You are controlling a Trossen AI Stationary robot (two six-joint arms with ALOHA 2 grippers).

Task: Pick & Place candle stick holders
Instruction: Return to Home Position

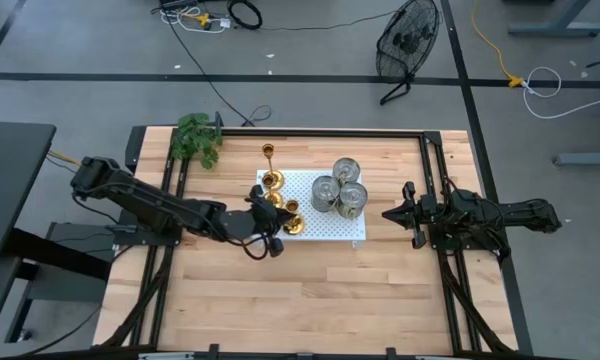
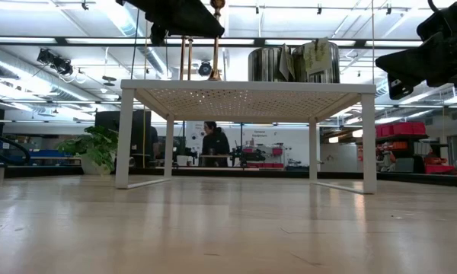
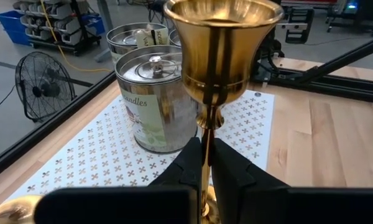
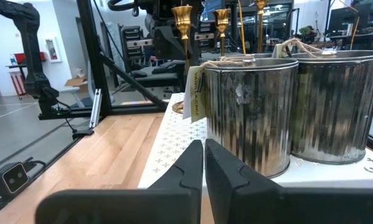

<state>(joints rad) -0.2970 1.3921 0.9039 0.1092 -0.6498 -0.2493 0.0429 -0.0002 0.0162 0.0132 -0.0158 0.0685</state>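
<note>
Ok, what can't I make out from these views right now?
Left wrist view: base of the candle stick holder, hidden behind the left tool shut on its stem.
Low view: cups of the holders, covered by the left arm or cut by the top edge.
Right wrist view: a third tin candle, hidden behind the two tins before the right tool, waiting beside the shelf.
High view: tin label text, too small.

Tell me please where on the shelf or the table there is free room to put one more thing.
The white shelf is bare along its front edge, from the candle holder in the left gripper's fingers to the right corner. The wooden table before it is bare too. Crowded: tins back right, holders left; the right gripper waits beside.
</note>
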